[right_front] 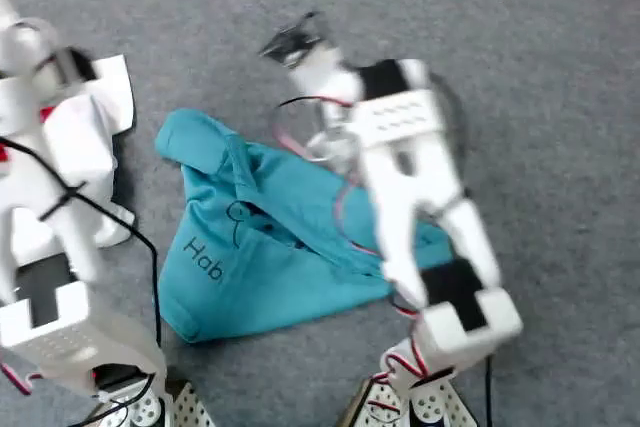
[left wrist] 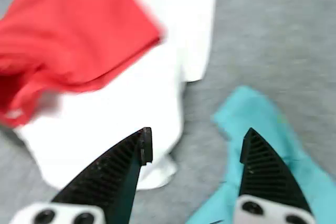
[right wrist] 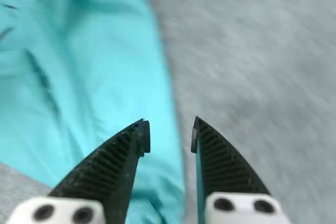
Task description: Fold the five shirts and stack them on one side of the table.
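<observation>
**Teal shirt rumpled mid-table, both tools empty above cloth**

The left wrist view gives what the arm hides in the high view. A red shirt (left wrist: 73,30) lies in soft folds on top of a white shirt (left wrist: 121,114), both ahead of the left tool (left wrist: 197,142). That tool stands wide apart with nothing between its ribbed black fingers (left wrist: 131,161). The white shirt's edge lies below one finger and a corner of the teal shirt (left wrist: 262,124) below the other. A strip of bare grey table (left wrist: 197,106) separates the two cloths, which are near each other but not touching.

In the right wrist view the right tool (right wrist: 169,132) is only narrowly parted and grips nothing. It hangs over the long, fairly straight edge of the teal shirt, with cloth to one side of it and bare table to the other.

The high view alone shows most of the teal shirt's outline. It is a creased, roughly triangular heap with dark lettering, lying between the two arms and partly under the right one. The white shirt has a squared corner lying flat beside the left arm.

On the right tool's side away from the shirts, the table runs open and bare to its far edge.

The table's surface looks like a felt-like grey nap. The shirts look like smooth, limp knit.
</observation>
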Controlling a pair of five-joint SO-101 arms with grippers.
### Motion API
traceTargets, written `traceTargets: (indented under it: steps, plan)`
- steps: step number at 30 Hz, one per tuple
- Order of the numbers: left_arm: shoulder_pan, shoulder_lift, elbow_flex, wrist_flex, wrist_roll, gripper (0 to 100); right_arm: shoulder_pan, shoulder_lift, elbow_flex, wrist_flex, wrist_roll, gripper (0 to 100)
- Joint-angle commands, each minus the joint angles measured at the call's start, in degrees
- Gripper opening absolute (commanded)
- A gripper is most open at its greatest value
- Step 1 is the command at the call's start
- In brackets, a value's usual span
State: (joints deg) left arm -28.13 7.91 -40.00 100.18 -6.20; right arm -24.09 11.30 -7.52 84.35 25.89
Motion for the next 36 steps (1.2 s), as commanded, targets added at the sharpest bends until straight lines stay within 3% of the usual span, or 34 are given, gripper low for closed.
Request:
traceTargets:
  steps: [1,4,9,21,28,36]
  plan:
    - [-4.92,-0.48,5.19,0.7,-2.73,27,-5.32,7.96,-8.4,-0.62,-2.46,14.2]
    - [-7.3,-1.19,9.85,0.62,-8.79,27,-8.4,14.99,-16.84,1.32,-4.04,15.5]
    - [-10.11,-8.22,19.08,-1.14,-6.95,27,-13.32,25.36,-31.52,6.33,-6.07,26.0]
    - [-12.22,-33.19,63.38,-24.62,-7.03,27,-16.13,42.07,-56.84,17.76,-8.97,26.3]
    - [-12.13,-41.19,77.01,-28.92,-7.03,28,-15.87,34.68,-58.15,18.02,-11.16,26.3]
    - [-12.13,-42.68,83.16,-28.48,-6.86,27,-19.03,34.86,-53.41,17.76,-14.07,26.3]
